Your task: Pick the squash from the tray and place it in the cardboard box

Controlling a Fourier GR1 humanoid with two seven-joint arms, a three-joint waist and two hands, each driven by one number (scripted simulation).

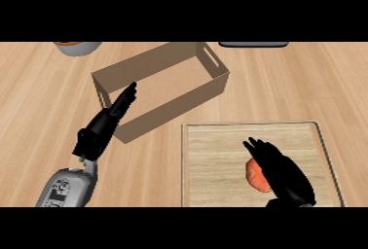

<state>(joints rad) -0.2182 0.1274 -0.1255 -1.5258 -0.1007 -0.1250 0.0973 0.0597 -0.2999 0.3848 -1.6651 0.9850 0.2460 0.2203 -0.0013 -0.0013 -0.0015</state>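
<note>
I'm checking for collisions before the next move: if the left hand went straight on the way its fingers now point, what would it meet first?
Probably the cardboard box: the left hand points up-right, its fingertips already past the box's near-left wall, over its open inside. Its height above the wall is unclear, so it might instead pass over the far rim.

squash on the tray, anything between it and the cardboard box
Nothing visible blocks the way. The squash lies on the tray under the right hand. Only bare tray and counter separate it from the open-topped cardboard box. The left hand is at the box's near-left side, off that path.
</note>
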